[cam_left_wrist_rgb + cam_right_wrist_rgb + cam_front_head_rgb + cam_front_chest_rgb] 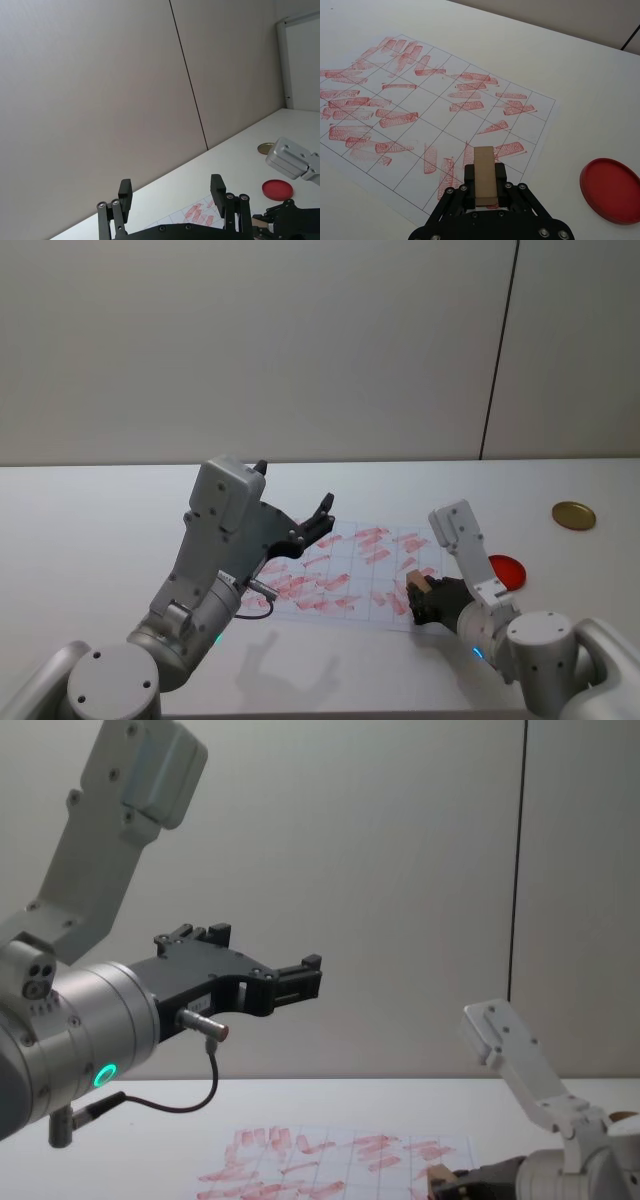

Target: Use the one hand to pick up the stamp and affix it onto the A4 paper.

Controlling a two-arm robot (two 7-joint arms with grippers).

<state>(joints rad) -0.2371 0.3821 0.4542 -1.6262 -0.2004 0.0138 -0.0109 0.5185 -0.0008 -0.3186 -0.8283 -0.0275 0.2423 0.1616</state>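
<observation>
My right gripper (424,598) is shut on the stamp (415,581), a small tan wooden block. In the right wrist view the stamp (484,167) stands between the black fingers (469,179) of the gripper (484,181), over the near right part of the A4 paper (427,97). I cannot tell whether the stamp touches the sheet. The A4 paper (340,570) is white, gridded and covered in red smudges. My left gripper (318,514), large and black, hangs open in the air above the paper's left side, and its open fingers (125,192) show in the left wrist view.
A flat red round ink pad (508,570) lies just right of the paper, close to my right arm. A gold round disc (574,515) sits farther back right. The white table (90,530) meets a grey wall behind.
</observation>
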